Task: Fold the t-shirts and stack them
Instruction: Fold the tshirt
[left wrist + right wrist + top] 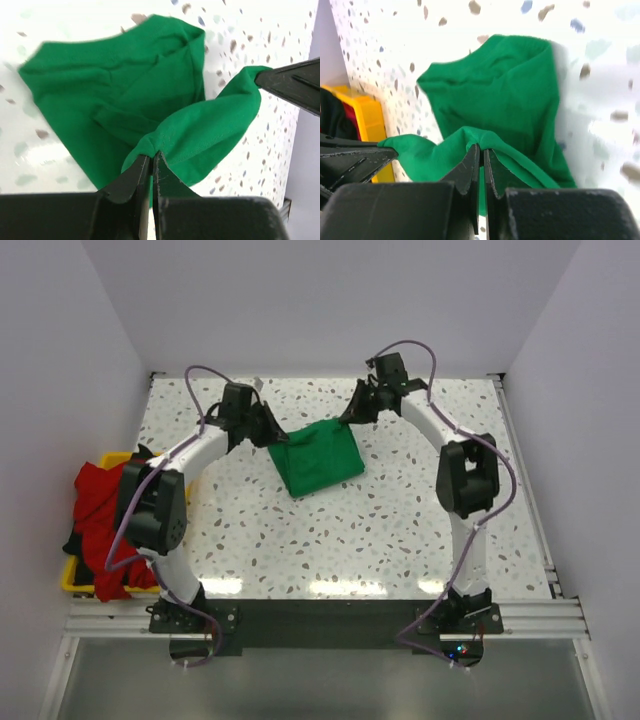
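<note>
The speckled worktop point(300, 540) is spread under both arms. The green shirt point(318, 458) is laid on it just below and between the two pincers, bunched into a rough square with one edge lifted. That lifted edge is strung from pincer to pincer as a slack band, and the rest of the cloth is left lying beneath it. The bin point(70, 582) is set well out beyond the left pincer, with the red shirt point(95, 500) heaped over it and a black one point(332, 117) tucked inside. No stack is begun.

The left pincer point(152, 159) is pressed together on a small gather of the green hem. The right pincer point(481, 150) is nipped tight on the same hem, further along.

Only a thin bite of cloth is held at each tip, so the hem could be pulled free if the pincers are drawn apart or raised sharply. If one pincer is carried ahead of the other, the band is likely to be twisted and the fold laid askew. The layers below the pincers are loose, so they could be dragged along and the shape already made could be undone. If the edge is let go too high, it would probably be dropped in a heap and not laid flat.
</note>
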`<state>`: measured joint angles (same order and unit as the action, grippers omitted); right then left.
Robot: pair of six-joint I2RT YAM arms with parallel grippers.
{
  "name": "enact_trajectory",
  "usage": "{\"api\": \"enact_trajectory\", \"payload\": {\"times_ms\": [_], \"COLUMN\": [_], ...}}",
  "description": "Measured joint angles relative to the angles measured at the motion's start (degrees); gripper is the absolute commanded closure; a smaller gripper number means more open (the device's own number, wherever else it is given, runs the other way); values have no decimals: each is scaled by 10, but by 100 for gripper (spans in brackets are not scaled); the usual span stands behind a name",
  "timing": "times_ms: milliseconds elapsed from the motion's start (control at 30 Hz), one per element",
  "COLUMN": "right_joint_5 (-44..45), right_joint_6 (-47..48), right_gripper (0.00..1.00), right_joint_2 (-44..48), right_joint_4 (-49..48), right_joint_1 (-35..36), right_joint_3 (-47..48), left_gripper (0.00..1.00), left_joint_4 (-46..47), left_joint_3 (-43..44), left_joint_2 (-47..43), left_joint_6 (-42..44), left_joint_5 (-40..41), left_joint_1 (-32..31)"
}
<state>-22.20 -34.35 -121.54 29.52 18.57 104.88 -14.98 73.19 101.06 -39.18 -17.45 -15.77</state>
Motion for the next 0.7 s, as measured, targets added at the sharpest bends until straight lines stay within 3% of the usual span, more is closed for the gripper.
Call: {"api": "enact_trajectory", "payload": {"times_ms": [167,267,700], "right_joint_5": [-27,-50,-75], "right_joint_6": [-2,-14,-73], "right_gripper": [100,98,100], "right_joint_2": [-151,-203,-243], "right_joint_4": [34,30,-77], "right_joint_1": [-18,-21,0], "right_joint_3": [184,244,246], "left_gripper": [100,100,100], "left_joint_4": [28,39,67], "left_joint_3": [27,28,23], "left_joint_2": [68,85,125], "left_joint_6": [-1,-2,-2], "left_joint_5": [-12,-17,-16], "left_joint_1": [49,72,83]}}
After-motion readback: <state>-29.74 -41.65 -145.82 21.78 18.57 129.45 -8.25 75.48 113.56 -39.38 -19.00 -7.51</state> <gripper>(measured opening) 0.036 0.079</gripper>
